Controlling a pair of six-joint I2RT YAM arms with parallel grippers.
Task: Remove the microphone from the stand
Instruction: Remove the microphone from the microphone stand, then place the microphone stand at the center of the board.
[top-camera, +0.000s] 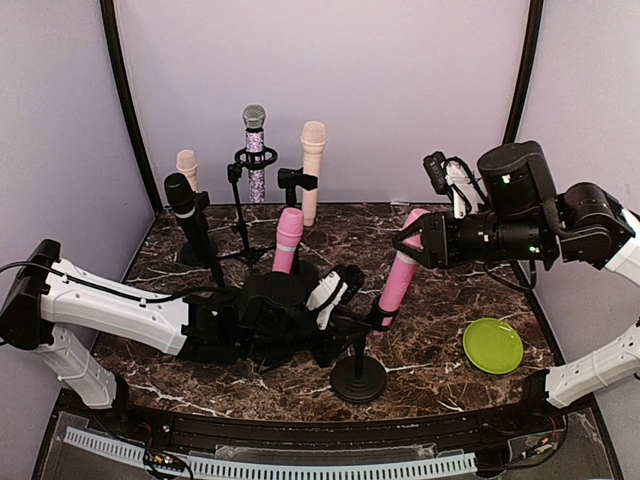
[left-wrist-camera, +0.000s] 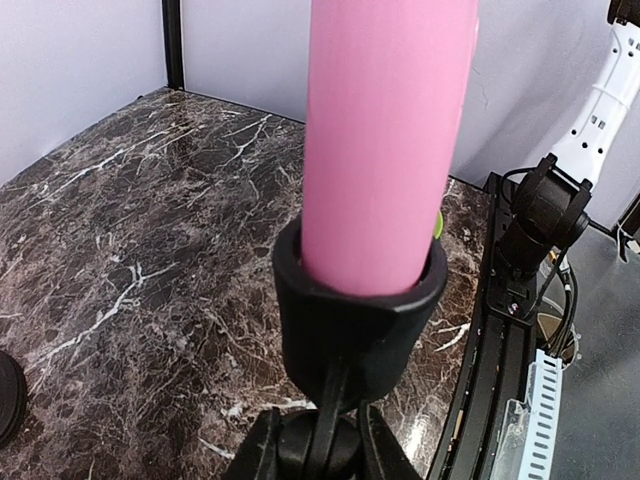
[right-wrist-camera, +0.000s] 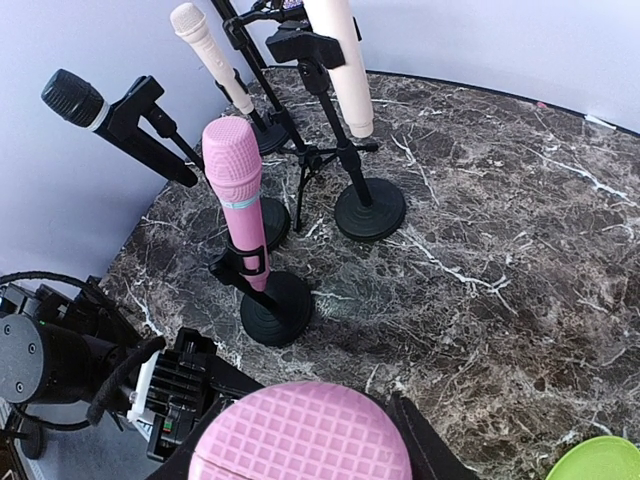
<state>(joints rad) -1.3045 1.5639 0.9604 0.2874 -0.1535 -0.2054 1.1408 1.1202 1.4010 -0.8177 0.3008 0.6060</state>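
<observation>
The right pincer (top-camera: 412, 238) clamps the head of the pink microphone (top-camera: 397, 285); the left pincer (left-wrist-camera: 320, 452), narrow, seemingly pinches the stand (top-camera: 358, 381), whose clip is just above it.

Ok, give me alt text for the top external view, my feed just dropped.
The right gripper clamps the head of a tilted pink microphone, while the left gripper grips its stand just below the clip. Five more microphones stand behind; a green plate lies at right.
</observation>
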